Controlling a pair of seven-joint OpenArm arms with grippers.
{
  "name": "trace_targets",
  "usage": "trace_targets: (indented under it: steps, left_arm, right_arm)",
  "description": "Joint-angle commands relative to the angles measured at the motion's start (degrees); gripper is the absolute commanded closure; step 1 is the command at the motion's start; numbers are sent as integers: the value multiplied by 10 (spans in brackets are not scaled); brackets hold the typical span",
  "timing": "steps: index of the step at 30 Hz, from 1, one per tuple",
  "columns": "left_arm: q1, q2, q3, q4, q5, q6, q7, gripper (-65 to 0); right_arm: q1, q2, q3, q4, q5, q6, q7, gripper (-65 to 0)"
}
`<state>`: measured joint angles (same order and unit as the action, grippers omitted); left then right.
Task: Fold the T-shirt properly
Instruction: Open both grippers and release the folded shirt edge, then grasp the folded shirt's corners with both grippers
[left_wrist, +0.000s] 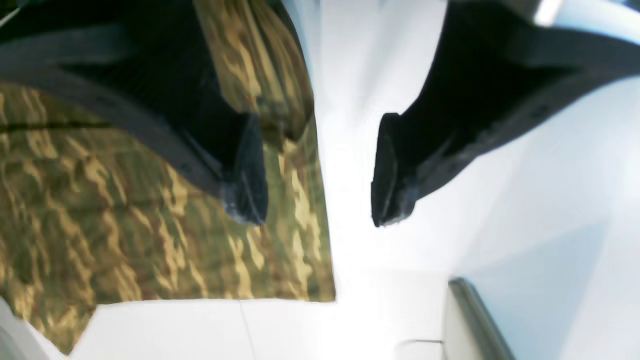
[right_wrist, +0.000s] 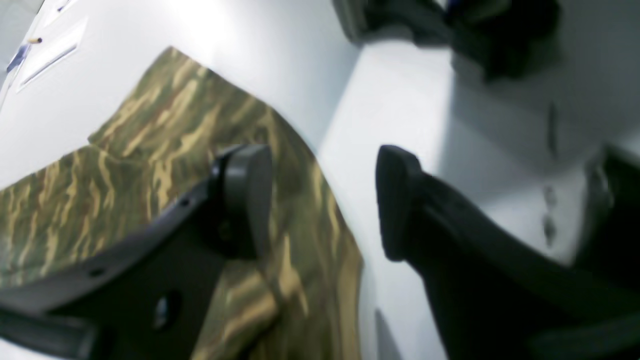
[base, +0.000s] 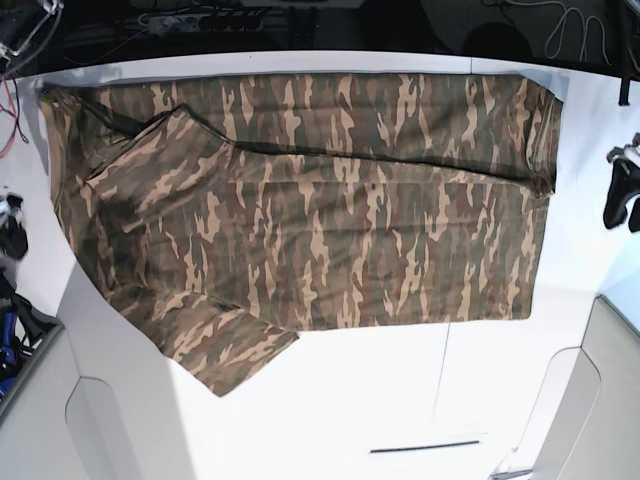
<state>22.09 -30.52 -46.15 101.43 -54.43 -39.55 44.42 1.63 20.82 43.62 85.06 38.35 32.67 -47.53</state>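
Two grippers standing off the cloth, neither holding anything. Left gripper (left_wrist: 320, 210) showing jaws wide apart in its wrist view, one fingertip over the camouflage, the other over bare white bench (left_wrist: 400, 310). Right gripper (right_wrist: 325, 200) likewise gaping, one pad above the fabric edge, the other above the bench.

Lying flat across the bench in the base view, the T-shirt (base: 330, 230): one long edge already turned over, a fold line running across the upper part, one sleeve (base: 225, 350) sticking out at the lower corner on that view's left, the straight hem end on its right.

Judging the risks: pinching only the top layer at a corner, so the layers slide apart and the fold skews; catching too little cloth with jaws straddling the edge, so the hem slips out mid-lift; dragging rather than lifting, so the loose sleeve bunches under the body.

Regarding room: plenty of bare bench showing below the shirt in the base view for laying a fold toward. Far less at the top, the folded edge sitting close to the bench's far rim. Near the hem end, only a narrow white strip between cloth and bench edge, with the left gripper hanging beside it.
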Motion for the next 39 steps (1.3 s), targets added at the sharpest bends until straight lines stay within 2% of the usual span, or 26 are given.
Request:
trace_targets:
  steps: [1,10,20,25,28,31,39]
  left_arm:
    - [-11,-20,0,-6,-10,-4,-14,-362]
    - [-137,-62,117,-170,49,-4,-36,-362]
    - [-318,-66,271,-380,128,-4,-81,-362]
    - [-389,-66,333,-488,162,-4,-120,-366]
    - [-420,-66,358,-542,175,-4,-138,-431]
    - [-443,-66,377,-584,181,-4,-148,-441]
    - [-451,-46,387,-602,181,-4,-155,-441]
  right_arm:
    - [19,14,-11,-1,-7,0,20,-330]
    - [135,14,-108,-170,-90,-1,82,-330]
    - [226,14,-133,-336,-153,-1,150,-330]
    - [234,14,-134,-377,-155,-1,163,-330]
    - [234,14,-134,-396,-155,-1,165,-330]
    - [234,10,-134,-407,-154,0,165,-330]
    - [234,-3,-153,-409,-137,3,160,-330]
